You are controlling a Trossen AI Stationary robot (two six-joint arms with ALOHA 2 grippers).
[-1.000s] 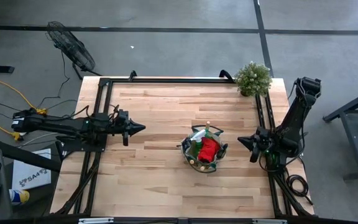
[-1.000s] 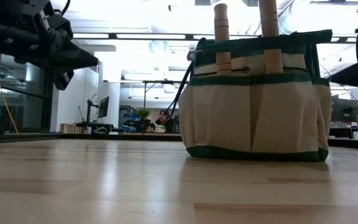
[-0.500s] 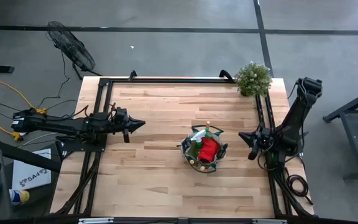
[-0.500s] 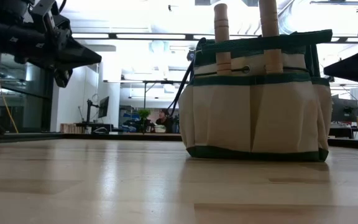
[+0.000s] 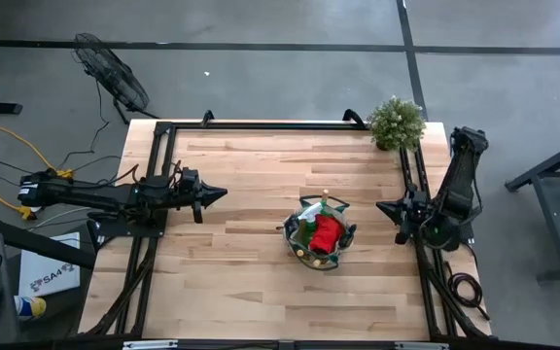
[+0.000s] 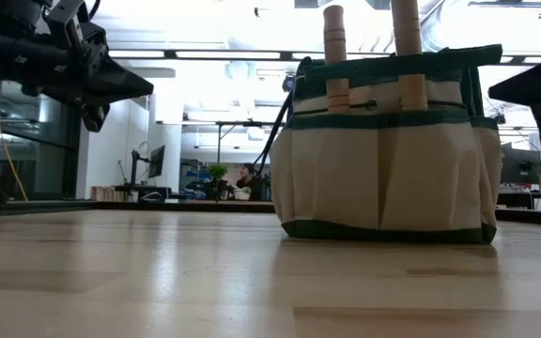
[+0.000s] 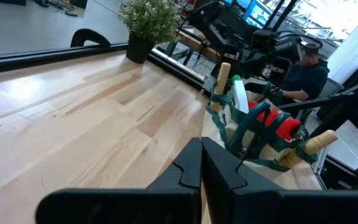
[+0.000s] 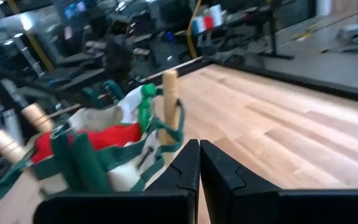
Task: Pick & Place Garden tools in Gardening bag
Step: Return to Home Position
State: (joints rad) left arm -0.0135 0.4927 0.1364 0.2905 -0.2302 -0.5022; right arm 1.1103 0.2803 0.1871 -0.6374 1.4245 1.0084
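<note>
Draws right hand (image 5: 381, 206) back from bag (image 5: 293, 237), pressed together, near surface (image 5: 241, 272) edge; holds left hand (image 5: 224, 194) likewise, well apart.

Looked like a robotics lab.
Marked by concrete floor (image 5: 280, 78), floor fan (image 5: 112, 71), yellow cables (image 5: 27, 146), far monitors (image 6: 156, 161).

Left arm (image 5: 105, 197) outstretched, jaws closed, right arm (image 5: 460, 180) folded, jaws closed

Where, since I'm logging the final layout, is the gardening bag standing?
In the high view the gardening bag stands right of centre on the table, nearer the right gripper than the left gripper.
</note>
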